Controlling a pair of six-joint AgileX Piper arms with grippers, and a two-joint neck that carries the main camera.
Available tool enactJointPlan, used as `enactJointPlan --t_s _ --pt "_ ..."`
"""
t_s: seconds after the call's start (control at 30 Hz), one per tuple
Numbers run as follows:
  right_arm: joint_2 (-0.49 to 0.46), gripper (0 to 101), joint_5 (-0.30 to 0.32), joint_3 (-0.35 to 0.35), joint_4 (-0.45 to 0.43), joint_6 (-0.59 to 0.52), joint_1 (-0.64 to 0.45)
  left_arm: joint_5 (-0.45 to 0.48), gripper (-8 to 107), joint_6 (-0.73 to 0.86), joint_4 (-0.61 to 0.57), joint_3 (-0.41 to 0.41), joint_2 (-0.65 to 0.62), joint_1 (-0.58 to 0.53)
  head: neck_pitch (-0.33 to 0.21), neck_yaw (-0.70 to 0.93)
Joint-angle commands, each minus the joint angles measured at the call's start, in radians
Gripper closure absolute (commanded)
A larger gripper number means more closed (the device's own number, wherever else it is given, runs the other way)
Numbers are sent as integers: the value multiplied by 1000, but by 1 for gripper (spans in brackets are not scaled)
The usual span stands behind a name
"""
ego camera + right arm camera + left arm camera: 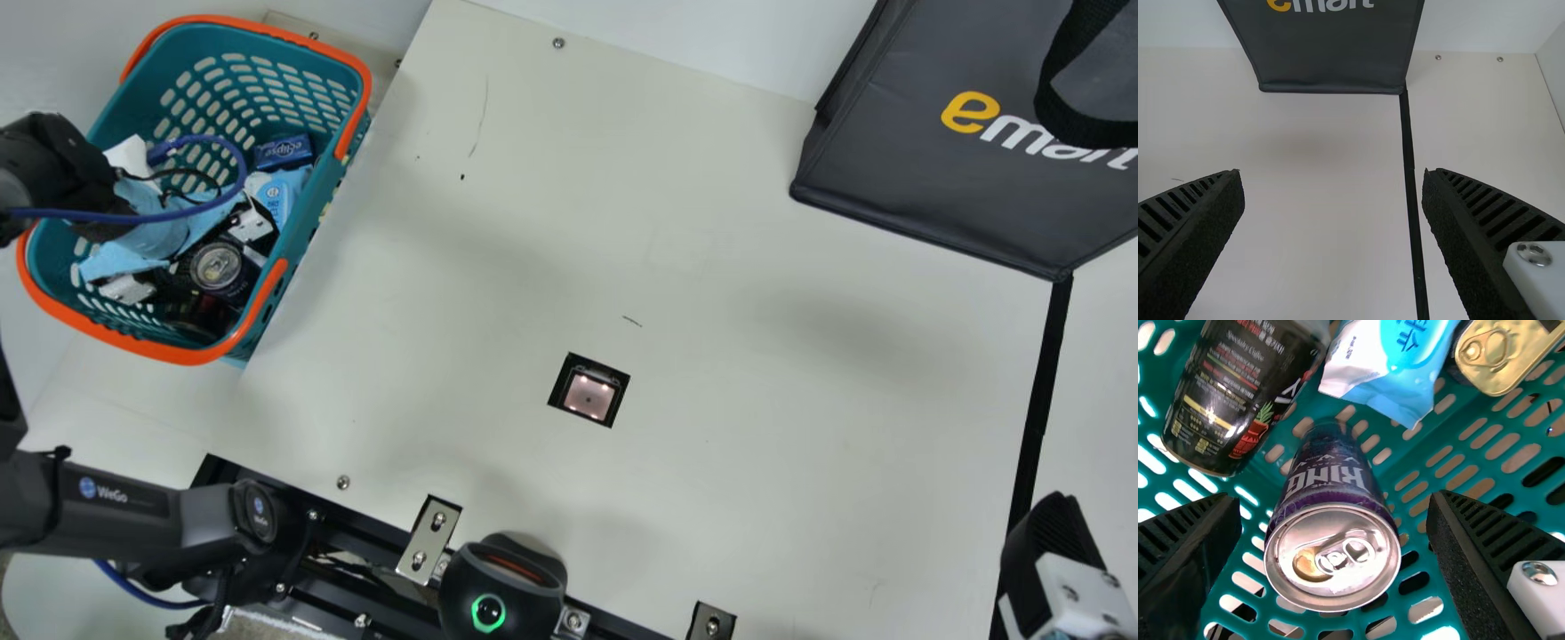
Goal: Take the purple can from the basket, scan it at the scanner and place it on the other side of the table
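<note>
Left gripper [1335, 501] spread over purple can [1328, 570] in basket [188, 357]; right gripper [1332, 175] spread too. Best centre first, follow can's lean down, squeeze evenly, avoid snagging black drink [1238, 393].

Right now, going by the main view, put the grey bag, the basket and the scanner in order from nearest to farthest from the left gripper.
From the left gripper:
1. Basket, at the view's left, directly beneath the gripper.
2. Scanner, set into the table near the middle.
3. Grey bag, at the upper right.
</note>
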Motion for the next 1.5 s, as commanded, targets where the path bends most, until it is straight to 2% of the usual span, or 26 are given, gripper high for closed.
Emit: enactJointPlan --t_s 0.0,0.2,0.7,1.47 --pt "0 6 0 0 0 0 0 -8 9 -6 -3 7 3 2 -29 4" --pt "0 6 0 0 0 0 0 -42 9 -14 -17 23 12 7 -29 4" --pt "0 6 0 0 0 0 0 -39 107 -6 -55 56 -66 10 -29 4" --pt "0 6 0 0 0 0 0 25 107 65 -106 13 -422 30 -29 4"
